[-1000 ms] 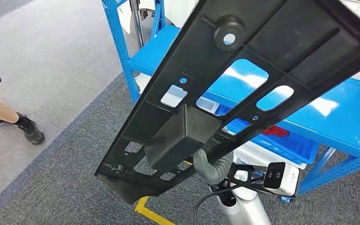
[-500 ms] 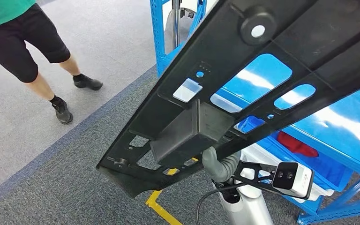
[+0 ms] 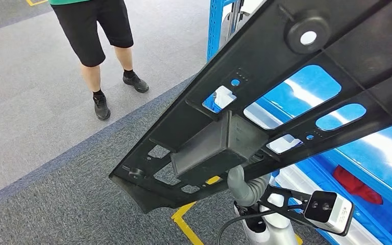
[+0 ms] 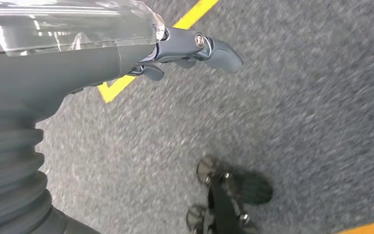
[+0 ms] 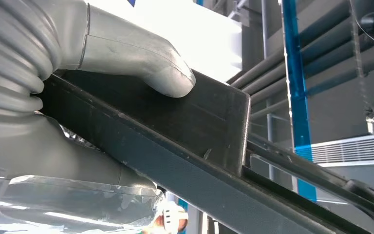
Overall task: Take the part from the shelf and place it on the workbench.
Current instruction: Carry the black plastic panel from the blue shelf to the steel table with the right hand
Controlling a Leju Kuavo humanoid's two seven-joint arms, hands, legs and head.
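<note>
Now your right hand (image 5: pixel 102 63) grips the black part (image 3: pixel 265 102) above it, thumb pressed on its box; the view has swung, bringing a person (image 3: pixel 99 30) further into view. Left hand (image 4: pixel 126 53) hangs empty, fingers apart.

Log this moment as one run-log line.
right hand: grips black plastic part | left hand: holds nothing, over carpet | blue shelf: beside | person: standing nearby

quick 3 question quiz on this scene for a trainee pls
1. True or false: the right robot hand grips the long black plastic part.
2. What colour is the shelf behind the part? A red, B blue, C green.
3. Fill in: the left robot hand hangs over grey carpet and holds ____.

Key: 1 true; 2 B; 3 nothing.
</note>
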